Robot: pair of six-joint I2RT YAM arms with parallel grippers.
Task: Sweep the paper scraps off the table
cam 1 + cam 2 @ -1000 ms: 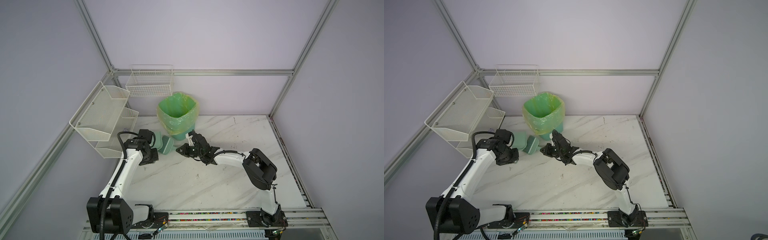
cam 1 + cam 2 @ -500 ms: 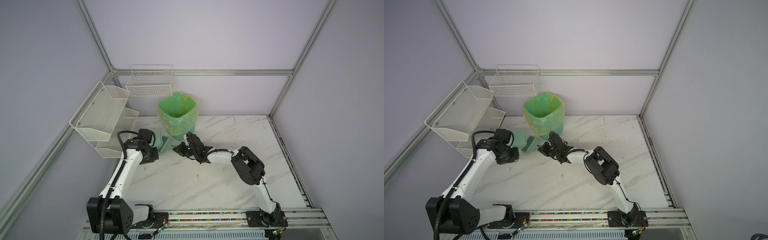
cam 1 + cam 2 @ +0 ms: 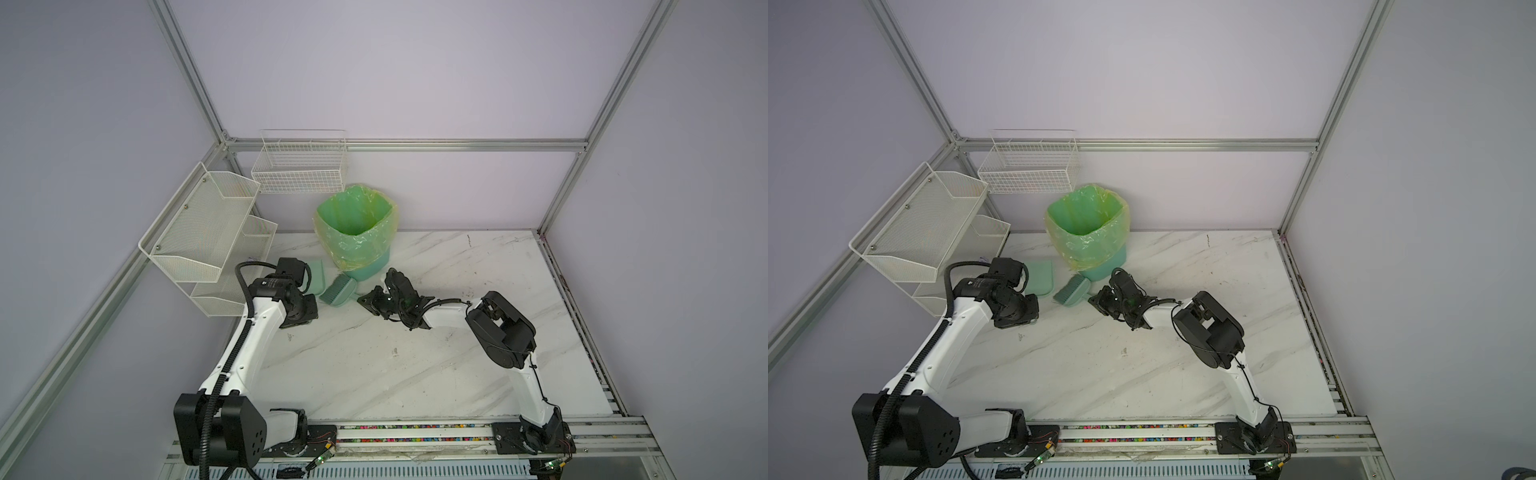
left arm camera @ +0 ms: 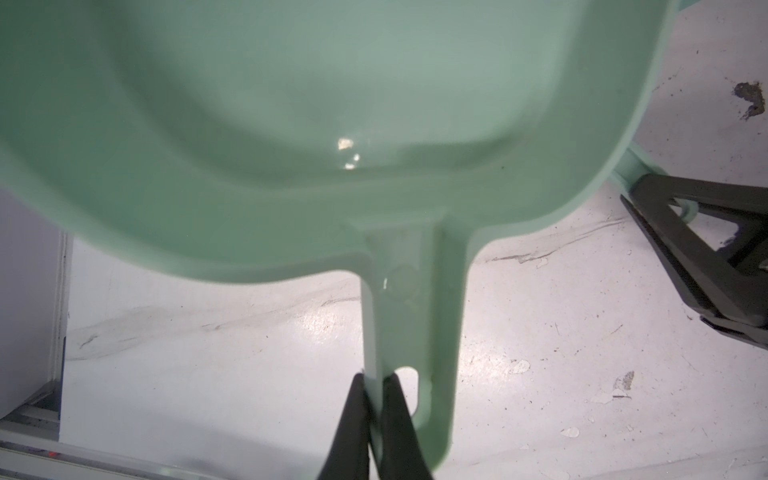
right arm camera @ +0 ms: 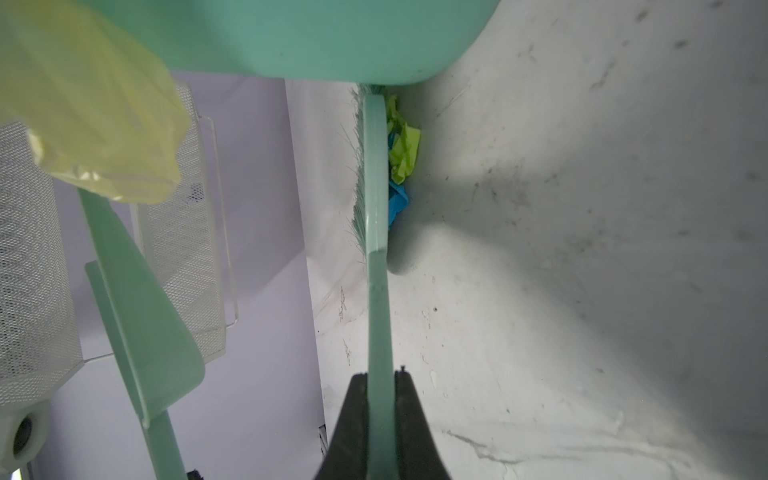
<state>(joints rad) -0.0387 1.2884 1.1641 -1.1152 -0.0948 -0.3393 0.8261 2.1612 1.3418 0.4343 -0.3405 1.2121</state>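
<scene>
Marble table (image 3: 374, 374) looked mostly bare. My right end effector (image 5: 380, 378) was clamped on the brush (image 5: 374, 166), with the paper scraps (image 5: 402, 153) bunched beside its head by the bin (image 5: 291, 37). The brush had barely shifted, so I'd guess nothing had reached the dustpan (image 4: 291, 124) my left end effector (image 4: 374, 382) pinched.

On the worktop (image 3: 415, 374), the bin (image 3: 357, 232) stood at the back. The brush (image 3: 338, 291) was just before it, and the dustpan (image 3: 316, 276) was left of the brush. The paper scraps (image 5: 401, 158) were just beside the brush head, near the bin's base. Mesh shelves (image 3: 199, 232) hung at the left.
</scene>
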